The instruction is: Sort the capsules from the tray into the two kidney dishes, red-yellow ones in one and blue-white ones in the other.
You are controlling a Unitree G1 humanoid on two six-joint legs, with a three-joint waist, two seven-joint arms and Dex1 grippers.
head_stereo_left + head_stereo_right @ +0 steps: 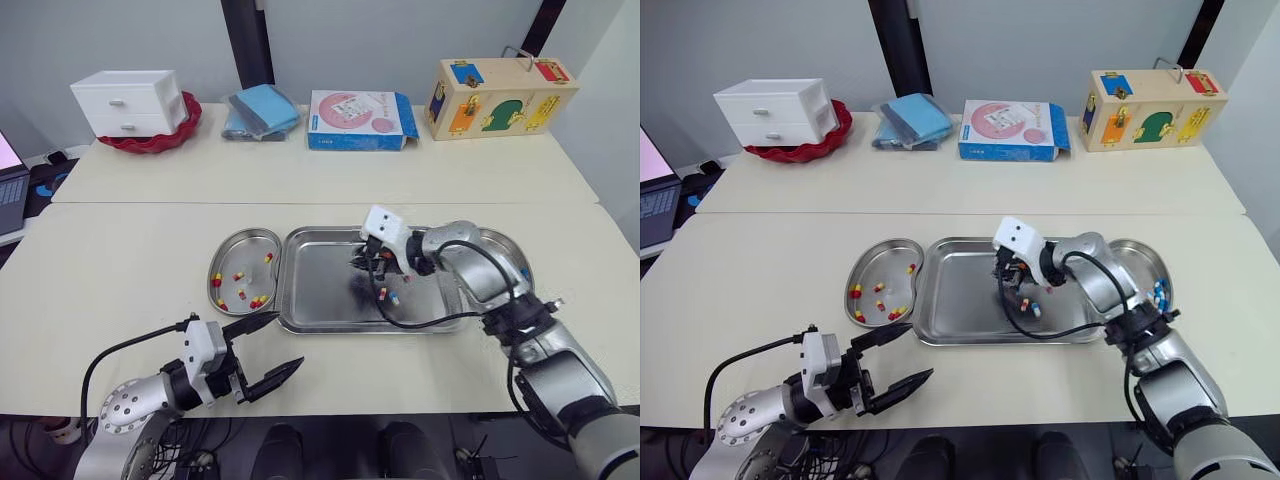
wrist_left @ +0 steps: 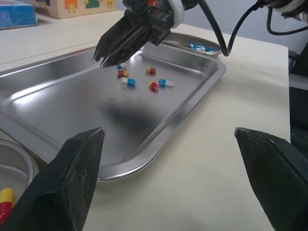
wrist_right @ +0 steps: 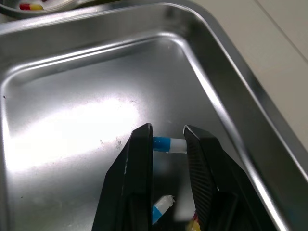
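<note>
Right tool [image 3: 167, 134] clamped on a blue-white capsule [image 3: 169, 144] over the tray [image 1: 320, 300], left tool [image 1: 287, 340] spread apart over the worktop [image 1: 120, 270].

My left gripper [image 1: 290, 340] hung low out front, fingers spread wide. Right arm reached inward, right gripper [image 3: 167, 131] pinching a blue-white capsule [image 3: 166, 144].
</note>
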